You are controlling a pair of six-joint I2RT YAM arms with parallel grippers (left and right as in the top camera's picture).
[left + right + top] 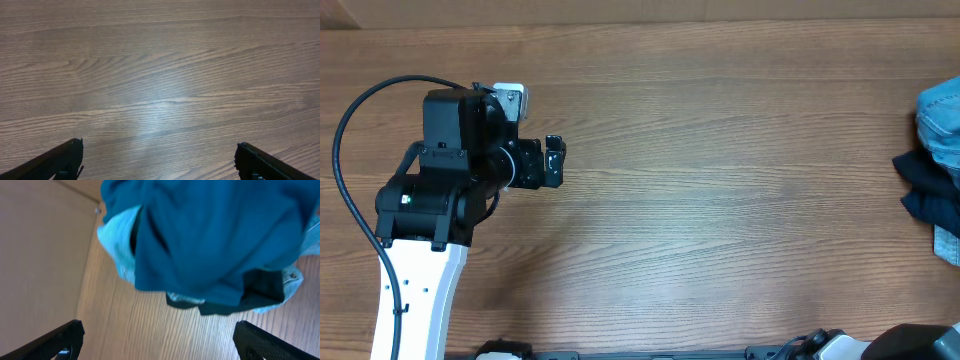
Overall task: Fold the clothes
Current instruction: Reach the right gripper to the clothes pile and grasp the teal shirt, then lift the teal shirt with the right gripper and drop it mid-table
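Step 1, fetch: clothes [932, 180] heaped at counter's [720, 200] far-right edge, blue shirt [210, 235] on top; left tool [553, 162] & right tool [159, 332] both spread, empty; next, I'd say, right must pinch shirt & drag it mid-counter.

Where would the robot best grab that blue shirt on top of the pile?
Probably at the near edge of the blue shirt, approached from the side where the right jaws already stand open. That edge drapes loosely over the light blue garment and the dark garment beneath, so a pinch there should catch the shirt alone.
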